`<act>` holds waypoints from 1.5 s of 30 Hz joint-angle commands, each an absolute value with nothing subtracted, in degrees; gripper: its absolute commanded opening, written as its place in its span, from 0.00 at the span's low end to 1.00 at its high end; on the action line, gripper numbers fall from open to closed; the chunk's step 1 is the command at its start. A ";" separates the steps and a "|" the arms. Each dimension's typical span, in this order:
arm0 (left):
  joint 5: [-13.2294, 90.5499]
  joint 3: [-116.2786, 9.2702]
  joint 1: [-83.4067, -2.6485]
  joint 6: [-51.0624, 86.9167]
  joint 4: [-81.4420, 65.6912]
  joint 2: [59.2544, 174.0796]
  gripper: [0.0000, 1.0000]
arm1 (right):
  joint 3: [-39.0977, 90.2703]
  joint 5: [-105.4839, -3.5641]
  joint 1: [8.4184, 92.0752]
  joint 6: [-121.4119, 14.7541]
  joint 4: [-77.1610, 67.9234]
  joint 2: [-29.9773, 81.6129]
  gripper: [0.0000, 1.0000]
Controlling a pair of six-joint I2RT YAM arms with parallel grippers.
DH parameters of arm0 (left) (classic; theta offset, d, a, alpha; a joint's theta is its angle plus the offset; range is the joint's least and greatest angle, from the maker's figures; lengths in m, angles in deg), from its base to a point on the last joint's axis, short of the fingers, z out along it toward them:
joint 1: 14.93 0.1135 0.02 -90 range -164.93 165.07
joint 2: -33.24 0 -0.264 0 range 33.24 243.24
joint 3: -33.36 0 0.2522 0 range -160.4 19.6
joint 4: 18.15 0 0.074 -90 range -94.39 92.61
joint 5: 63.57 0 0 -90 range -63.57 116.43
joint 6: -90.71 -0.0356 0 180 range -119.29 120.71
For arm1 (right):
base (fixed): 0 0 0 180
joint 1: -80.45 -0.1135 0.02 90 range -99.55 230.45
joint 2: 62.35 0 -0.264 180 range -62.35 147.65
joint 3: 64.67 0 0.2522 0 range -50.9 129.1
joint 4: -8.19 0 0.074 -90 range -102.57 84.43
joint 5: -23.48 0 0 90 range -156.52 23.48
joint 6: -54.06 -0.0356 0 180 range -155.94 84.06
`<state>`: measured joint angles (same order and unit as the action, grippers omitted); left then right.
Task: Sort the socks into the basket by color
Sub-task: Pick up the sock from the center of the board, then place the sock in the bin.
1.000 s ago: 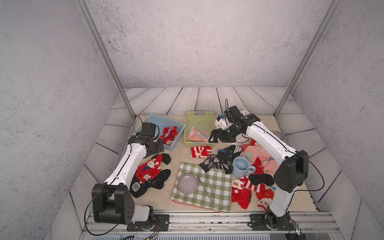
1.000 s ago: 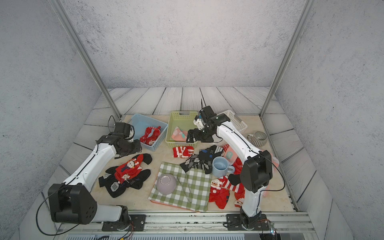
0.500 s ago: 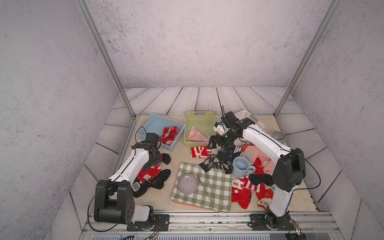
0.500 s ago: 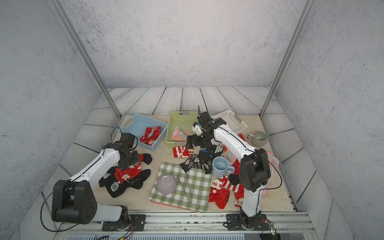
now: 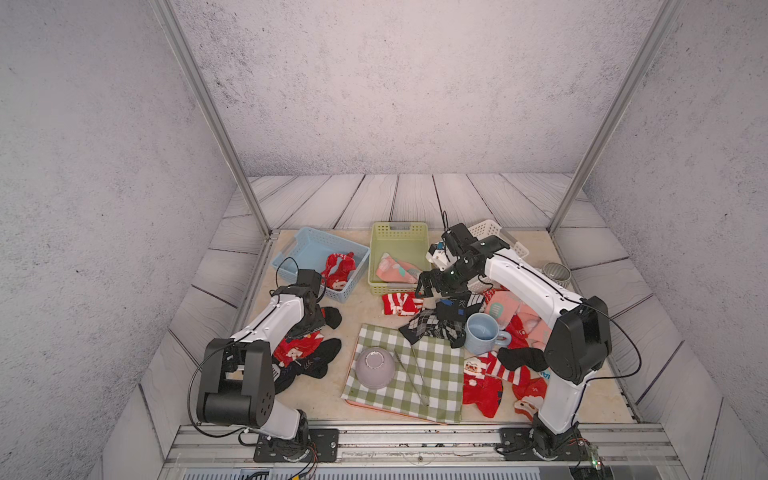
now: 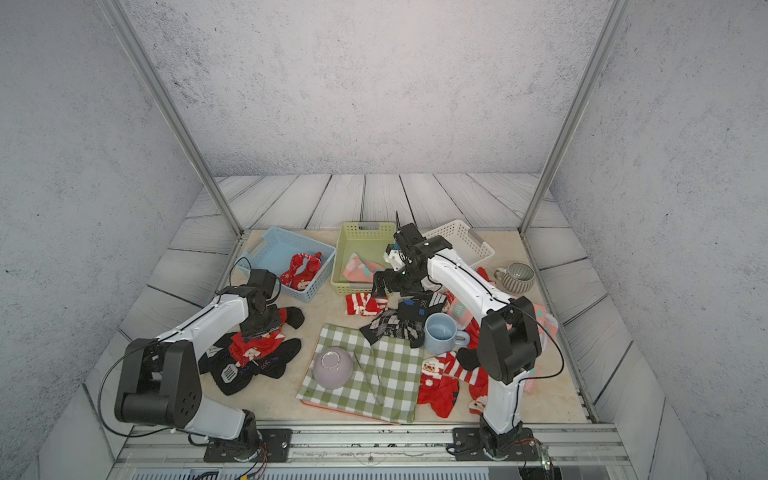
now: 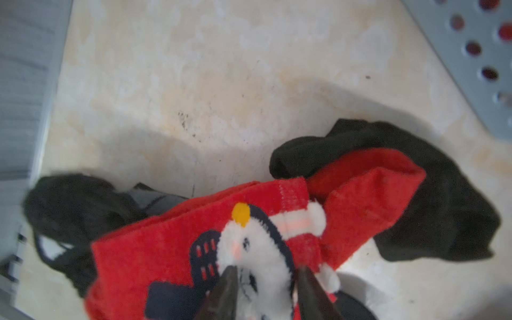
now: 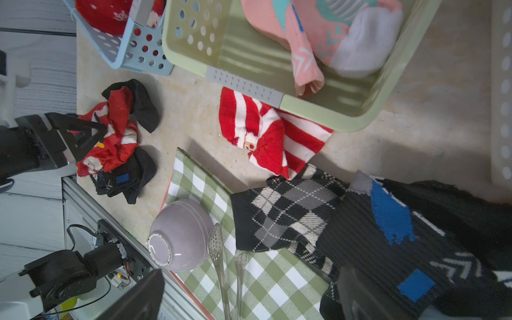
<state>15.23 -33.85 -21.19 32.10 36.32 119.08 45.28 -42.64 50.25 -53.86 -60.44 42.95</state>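
My left gripper (image 7: 266, 270) points down onto the sock pile at the front left and is closing on a red sock (image 7: 166, 249) with a white penguin figure; the fluffy figure lies between the fingertips (image 7: 231, 273). Black socks (image 7: 429, 194) lie under and beside it. My right gripper (image 8: 249, 277) stands open above the black argyle socks (image 8: 285, 210), just in front of the green basket (image 5: 399, 228), which holds pink socks (image 5: 395, 268). A red striped sock (image 5: 401, 303) lies against that basket. The blue basket (image 5: 307, 245) holds red socks (image 5: 340, 268).
A white basket (image 5: 490, 228) stands behind the right arm. An upturned lilac bowl (image 5: 375, 368) and metal tongs (image 5: 415, 374) lie on the checked cloth (image 5: 432, 382). Next to the black socks stands a blue mug (image 5: 482, 332). More red and pink socks (image 5: 511, 316) lie at the right, and a grey mug (image 5: 557, 272) behind them.
My left arm came back from the blue basket down to the pile, and its jaws are closing on the red sock. My open right gripper came down a little over the black socks.
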 commanded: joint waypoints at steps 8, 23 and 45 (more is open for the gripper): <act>14.72 -33.63 -21.35 32.01 37.88 115.66 0.00 | 45.43 -42.86 50.23 -53.43 -60.33 41.98 0.99; 19.82 -45.49 -21.45 29.66 42.76 102.65 0.00 | 47.47 -42.10 50.17 -52.39 -61.72 42.42 0.99; 23.76 -84.34 -22.44 20.77 39.28 125.11 0.00 | 46.96 -44.64 50.35 -51.44 -63.05 39.34 0.99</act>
